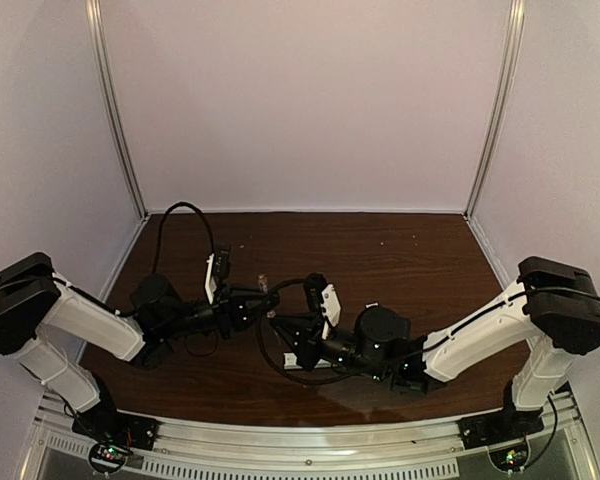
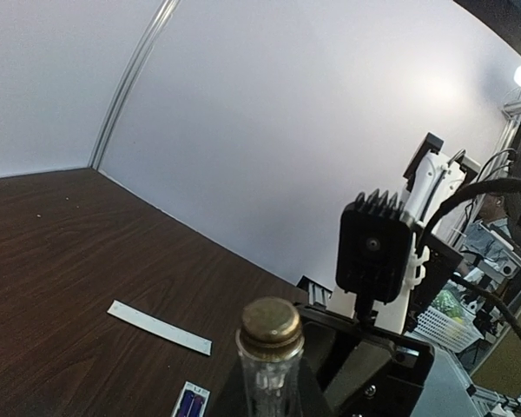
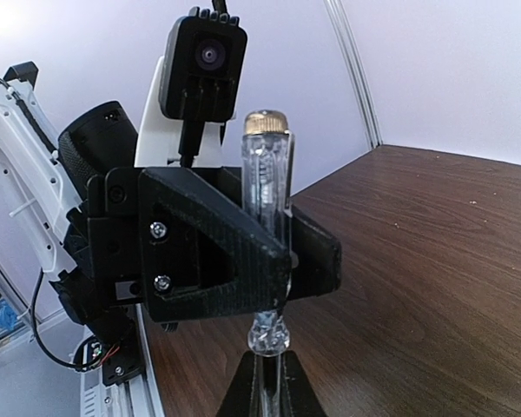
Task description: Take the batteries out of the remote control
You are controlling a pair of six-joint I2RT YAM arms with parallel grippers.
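The remote control (image 2: 199, 388) lies on the table at the bottom edge of the left wrist view, its bay open with the two blue-purple batteries (image 2: 190, 405) in it. My left gripper (image 2: 267, 395) is shut on the clear handle of a brass-capped screwdriver (image 2: 269, 343). In the right wrist view my right gripper (image 3: 269, 391) is shut on the screwdriver's (image 3: 266, 182) metal shaft just below the handle, with the left gripper (image 3: 278, 261) clamped across the handle above. From the top, both grippers (image 1: 255, 303) (image 1: 280, 322) meet mid-table.
The flat white cover strip (image 2: 159, 327) lies on the brown table (image 1: 400, 260) beyond the remote. A white piece (image 1: 296, 362) shows under the right arm; I cannot tell which part it is. White walls enclose the table.
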